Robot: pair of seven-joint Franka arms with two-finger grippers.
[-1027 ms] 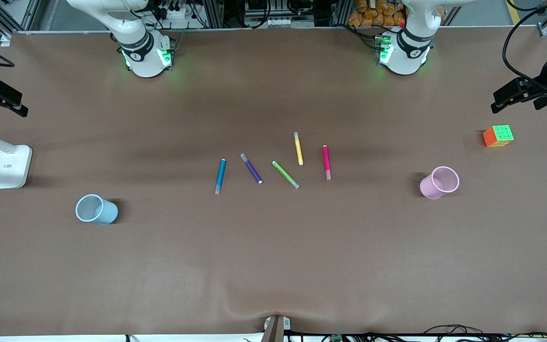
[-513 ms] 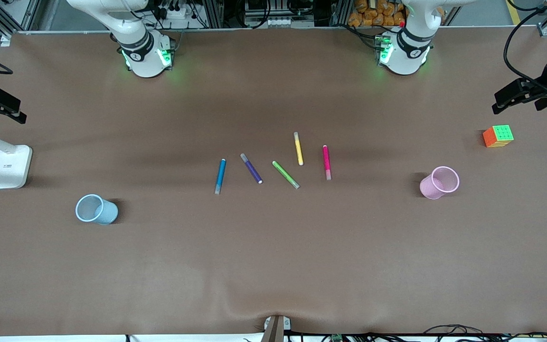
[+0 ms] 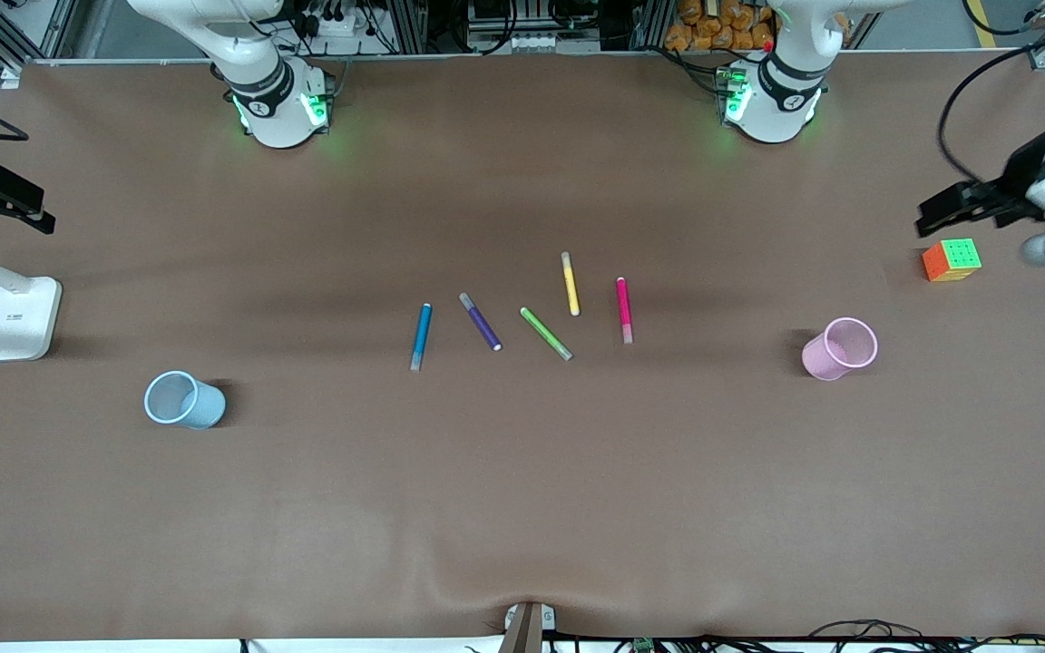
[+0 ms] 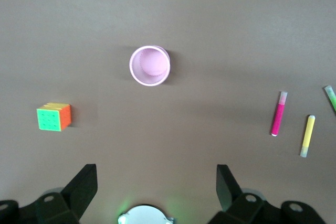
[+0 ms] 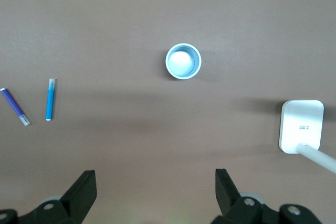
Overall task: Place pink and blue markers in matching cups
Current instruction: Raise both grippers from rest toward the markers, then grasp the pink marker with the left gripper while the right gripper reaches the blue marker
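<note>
The blue marker (image 3: 420,336) (image 5: 50,99) and the pink marker (image 3: 623,310) (image 4: 279,114) lie flat at the ends of a row of pens in the table's middle. A pale blue cup (image 3: 182,400) (image 5: 184,61) stands upright toward the right arm's end, and a pale pink cup (image 3: 840,348) (image 4: 149,65) stands upright toward the left arm's end. My left gripper (image 3: 940,210) (image 4: 156,182) hangs open and empty high over the table's edge by the cube. Over the other end, above the lamp base, my right gripper (image 3: 43,207) (image 5: 155,184) is likewise open and empty.
Between the two markers lie a dark purple pen (image 3: 480,321), a green pen (image 3: 545,333) and a yellow pen (image 3: 570,284). A colourful cube (image 3: 951,259) (image 4: 53,116) sits at the left arm's end. A white lamp base (image 3: 21,317) (image 5: 301,126) stands at the right arm's end.
My left hand has swung a little inward over the table, closer to the cube. The right hand has barely shifted. Pens and cups have not moved.
</note>
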